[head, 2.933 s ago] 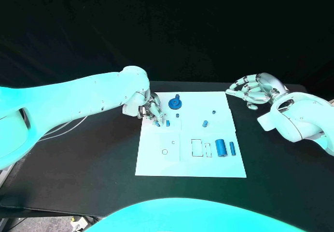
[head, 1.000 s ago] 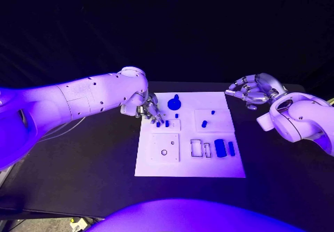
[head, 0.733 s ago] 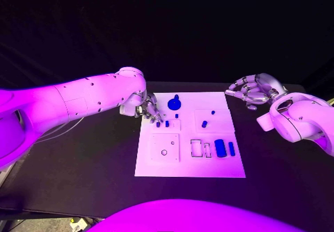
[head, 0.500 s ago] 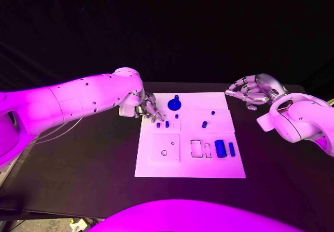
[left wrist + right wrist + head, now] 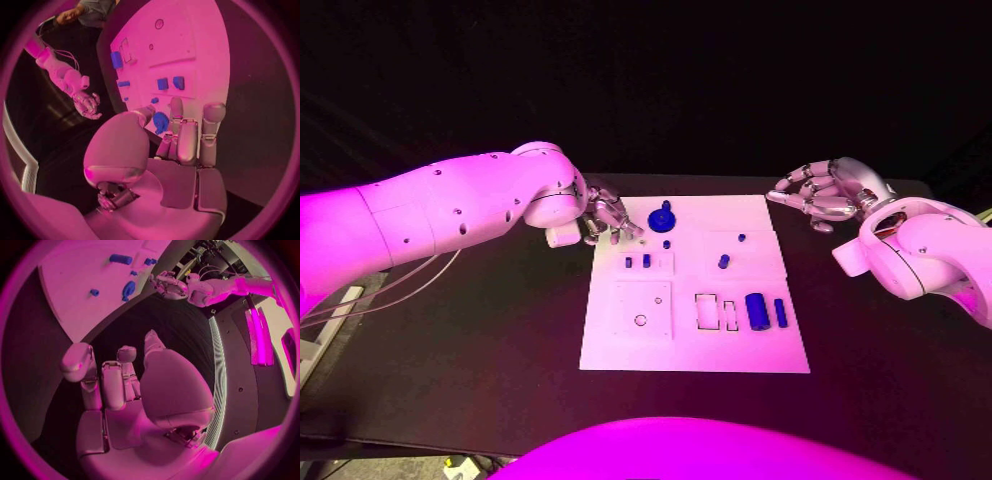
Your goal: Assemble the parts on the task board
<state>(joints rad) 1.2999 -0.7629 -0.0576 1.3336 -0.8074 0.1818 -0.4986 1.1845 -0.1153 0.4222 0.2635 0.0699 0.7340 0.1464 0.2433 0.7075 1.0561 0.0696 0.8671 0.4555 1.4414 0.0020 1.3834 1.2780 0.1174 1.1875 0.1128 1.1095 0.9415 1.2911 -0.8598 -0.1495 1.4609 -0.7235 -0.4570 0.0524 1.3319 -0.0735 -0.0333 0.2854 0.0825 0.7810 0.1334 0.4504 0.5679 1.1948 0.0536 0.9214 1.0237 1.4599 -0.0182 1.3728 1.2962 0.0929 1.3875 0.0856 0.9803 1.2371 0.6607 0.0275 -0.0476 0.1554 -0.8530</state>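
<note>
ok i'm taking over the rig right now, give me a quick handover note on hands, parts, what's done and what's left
Left hand: holds nothing, fingers apart, at the task board's far left corner, beside the round blue part.
Right hand: fingers loosely curled, holds nothing, above the table off the board's far right corner.
Parts: two small pegs close together near the left hand, an angled peg, a tiny piece, and a large cylinder with a slim one beside it.
Done: cannot tell what is seated.
Left: neither hand holds a part; assembly remains.
</note>
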